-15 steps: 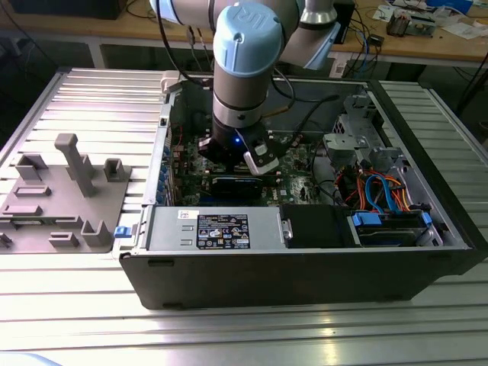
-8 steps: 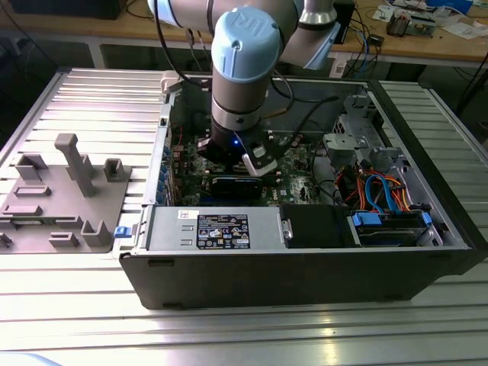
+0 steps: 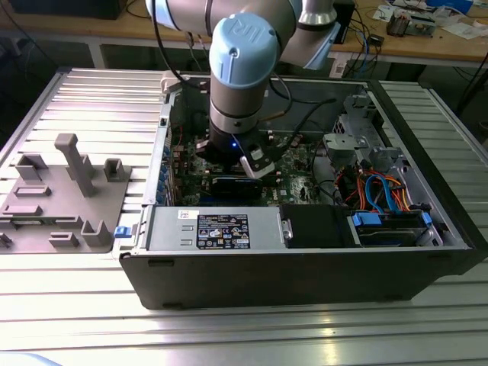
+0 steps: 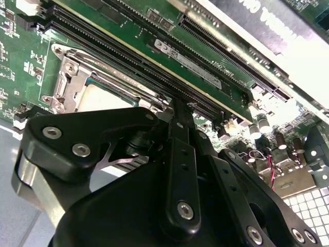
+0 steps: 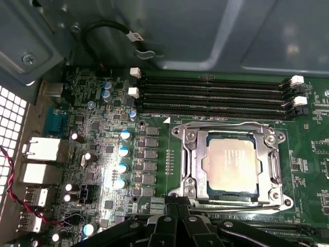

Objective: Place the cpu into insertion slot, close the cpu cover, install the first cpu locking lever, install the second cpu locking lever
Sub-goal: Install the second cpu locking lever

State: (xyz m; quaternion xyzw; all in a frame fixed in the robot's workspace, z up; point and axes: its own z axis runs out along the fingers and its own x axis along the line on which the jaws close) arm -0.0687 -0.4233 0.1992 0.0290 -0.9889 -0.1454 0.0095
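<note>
The cpu (image 5: 230, 164) lies flat in the insertion slot (image 5: 181, 131), its silver-grey top showing through the square window of the cpu cover (image 5: 191, 160). The cover is down over the chip. A thin metal locking lever (image 5: 231, 205) runs along the socket edge nearest my gripper (image 5: 177, 201). My two black fingers stand together, shut, with their tips at that lever's end, just off the socket's corner. In the second wrist view my gripper (image 4: 177, 108) reaches the socket's edge beside the cpu (image 4: 100, 98). In the exterior view the arm (image 3: 236, 99) reaches down into the open computer case (image 3: 305, 267).
Long black memory slots (image 5: 216, 95) run beside the socket on its far side. Capacitors (image 5: 123, 154) and rear ports (image 5: 43, 149) stand on the board. The power supply (image 3: 213, 229), drive bay and cables (image 3: 381, 191) crowd the case. A grey fixture plate (image 3: 61, 198) lies at the exterior view's left.
</note>
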